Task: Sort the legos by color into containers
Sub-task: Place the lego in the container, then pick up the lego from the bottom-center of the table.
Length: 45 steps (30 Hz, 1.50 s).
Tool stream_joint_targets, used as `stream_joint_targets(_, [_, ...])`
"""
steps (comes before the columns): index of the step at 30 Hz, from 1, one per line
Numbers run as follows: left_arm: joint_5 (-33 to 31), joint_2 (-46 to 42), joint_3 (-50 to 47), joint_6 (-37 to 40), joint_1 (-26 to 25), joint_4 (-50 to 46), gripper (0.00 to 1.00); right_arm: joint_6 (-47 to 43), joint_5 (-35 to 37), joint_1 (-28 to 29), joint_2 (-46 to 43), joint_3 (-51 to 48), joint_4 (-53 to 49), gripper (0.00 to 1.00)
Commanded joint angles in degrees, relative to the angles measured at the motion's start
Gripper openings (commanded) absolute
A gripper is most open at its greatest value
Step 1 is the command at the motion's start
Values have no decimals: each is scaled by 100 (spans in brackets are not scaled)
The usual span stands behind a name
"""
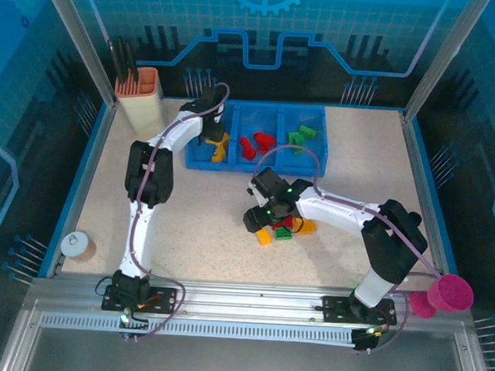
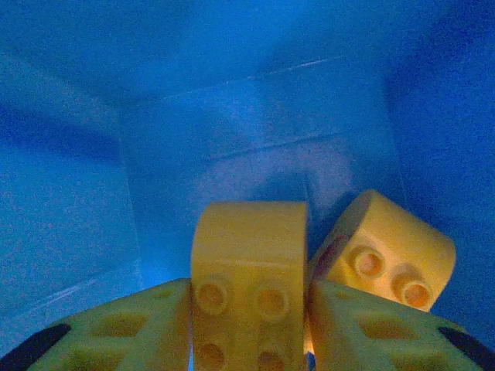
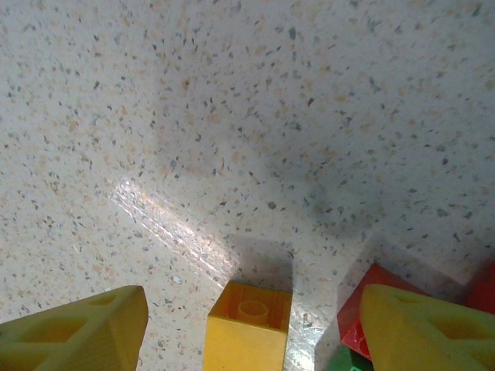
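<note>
Reaching into the left compartment of the blue tray, the left gripper pinches a held yellow brick. In the left wrist view both fingers press against the brick's sides, its studs face the camera, and blue wall stands behind. A second yellow brick lies tilted just to the right of it, against the right finger. From above, yellow pieces sit in that left compartment, red bricks in the middle compartment, and green bricks in the right one. The right gripper is low over the table in front of the tray, at the left edge of a loose pile of red, green and yellow-orange pieces. In the right wrist view its fingers are spread wide and touch nothing. A small yellow block stands on the speckled surface between them, one stud up. A red block sits just right of it, partly behind the right finger, with a green corner below. A beige holder stands at the far left corner, and a pink cup hangs past the near right edge.
</note>
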Motion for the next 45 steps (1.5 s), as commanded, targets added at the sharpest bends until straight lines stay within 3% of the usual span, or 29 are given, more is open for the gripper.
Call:
stream_joint_targets(1, [-65,-412,-144,-105,43,76,45,-101,105,92,63,105,-296,74])
stream_joint_targets(15, [387,-2028,-1159,-522,34,519,52,-426,237,355,696,208,-548,67])
stream_joint_targets(31, [546,-3786,-1710,-526,39,515,61,-665,551,421,887,276,-987,29])
stream_joint_targets(39, [316,-5038,-2605,-325,68,451,65,-1181,441,220,802,1505,-1465,26])
stream_joint_targets(45, [473,-6028,-3217,-149,135,-57,68,-1686,513,-92,1323,3151,-1669,26])
